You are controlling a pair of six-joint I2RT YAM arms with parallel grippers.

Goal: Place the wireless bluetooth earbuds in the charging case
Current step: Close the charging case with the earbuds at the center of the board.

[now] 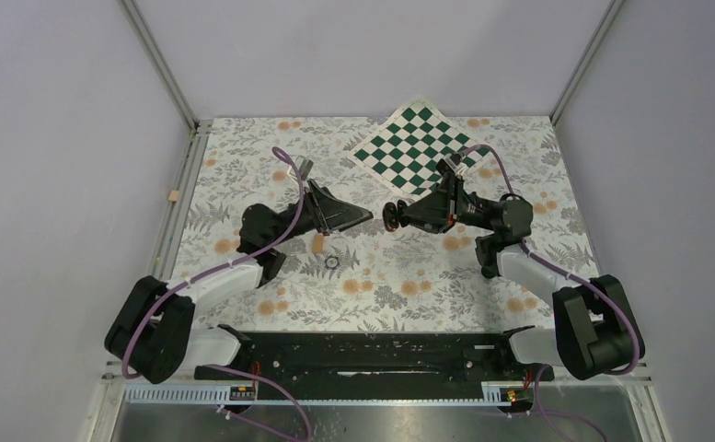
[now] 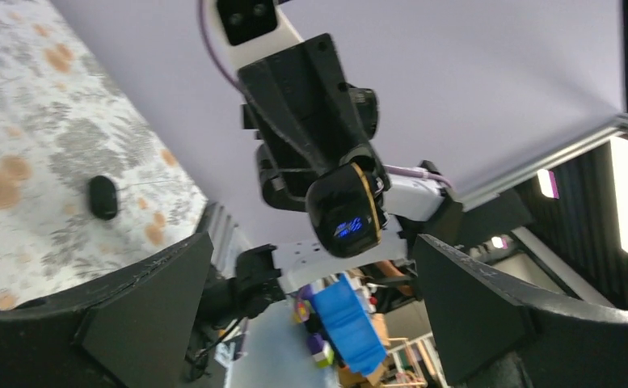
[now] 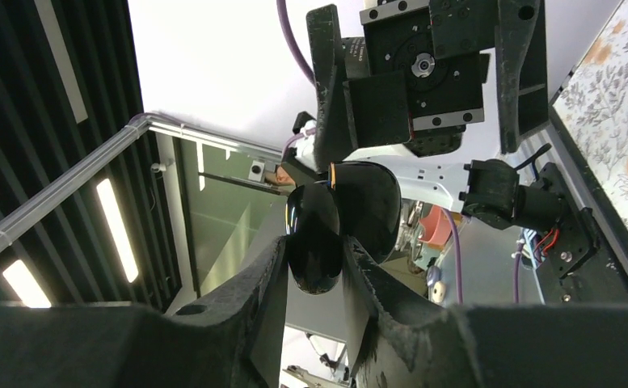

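The charging case (image 1: 392, 217) hangs above the middle of the table with its lid swung open. My right gripper (image 1: 401, 215) is shut on it. In the right wrist view its fingers (image 3: 271, 279) clamp the case's glossy black lower half (image 3: 314, 230). The left wrist view shows a bluish glint inside the case (image 2: 344, 214); I cannot tell what sits in it. My left gripper (image 1: 361, 217) faces the case from a short way to the left, wide open with nothing between its fingers (image 2: 145, 303). One small black earbud (image 2: 103, 197) lies on the flowered cloth.
A small dark ring with a pale centre (image 1: 331, 262) and a tan strip (image 1: 318, 244) lie on the cloth below the left gripper. A green-and-white checkerboard mat (image 1: 415, 147) lies at the back. White walls and metal rails enclose the table on three sides.
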